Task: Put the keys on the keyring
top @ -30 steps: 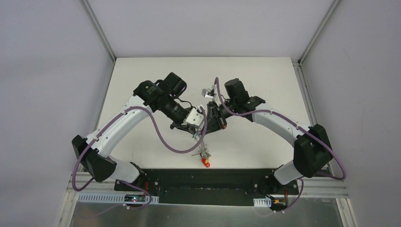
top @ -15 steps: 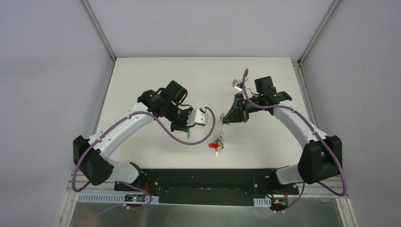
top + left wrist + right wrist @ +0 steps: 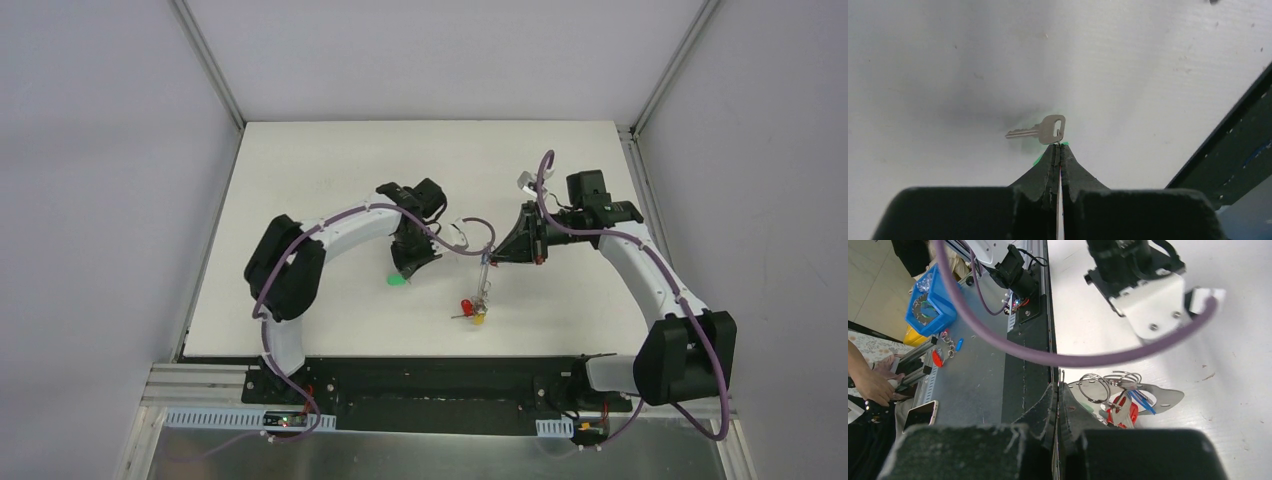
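Note:
My left gripper (image 3: 1058, 147) is shut, and a silver key (image 3: 1040, 131) hangs sideways from its tip by a small ring. That key's green tag (image 3: 1038, 159) peeks out beside the fingers and shows in the top view (image 3: 397, 280) just below the left gripper (image 3: 408, 262). My right gripper (image 3: 1058, 386) is shut on the thin wire of the keyring (image 3: 484, 280), which hangs down from it (image 3: 492, 257). A bunch of keys (image 3: 474, 311) with a red tag (image 3: 1120, 415), a blue tag (image 3: 1140, 402) and a yellow one dangles from the wire near the table.
Small coiled rings (image 3: 1095, 387) and a flat metal piece (image 3: 1160, 397) hang among the bunch. A black rail (image 3: 430, 385) runs along the table's near edge. Beyond it are a blue bin (image 3: 928, 305), a phone (image 3: 920, 415) and a person's hand (image 3: 873, 382).
The two grippers have drawn apart. The right one carried the keyring and its bunch to the right. The left arm folded back, still holding the green-tagged key.

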{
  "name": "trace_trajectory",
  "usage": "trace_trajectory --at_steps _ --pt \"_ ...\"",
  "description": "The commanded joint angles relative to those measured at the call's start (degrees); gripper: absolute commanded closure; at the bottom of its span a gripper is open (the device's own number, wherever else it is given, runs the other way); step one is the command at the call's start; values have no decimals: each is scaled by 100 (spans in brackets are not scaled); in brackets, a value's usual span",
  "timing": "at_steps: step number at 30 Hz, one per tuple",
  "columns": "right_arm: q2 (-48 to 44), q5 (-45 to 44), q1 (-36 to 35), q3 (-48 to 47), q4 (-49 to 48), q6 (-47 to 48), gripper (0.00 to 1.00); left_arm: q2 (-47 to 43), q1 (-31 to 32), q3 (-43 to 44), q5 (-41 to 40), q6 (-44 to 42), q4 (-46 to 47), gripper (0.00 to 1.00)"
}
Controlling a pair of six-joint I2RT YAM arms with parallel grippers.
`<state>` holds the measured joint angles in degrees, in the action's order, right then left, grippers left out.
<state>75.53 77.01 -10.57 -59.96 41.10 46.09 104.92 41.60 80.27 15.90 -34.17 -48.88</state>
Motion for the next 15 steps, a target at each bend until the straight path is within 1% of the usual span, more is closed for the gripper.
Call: trace_trajectory --at_steps 1,8,15 --pt "-231 375 80 -15 133 283 100 438 134 593 -172 626 -257 100" --pt "-201 437 108 -17 132 291 100 1014 225 937 -156 813 -297 100" --pt "-189 453 134 11 134 297 100 1181 233 988 -327 869 -241 100"
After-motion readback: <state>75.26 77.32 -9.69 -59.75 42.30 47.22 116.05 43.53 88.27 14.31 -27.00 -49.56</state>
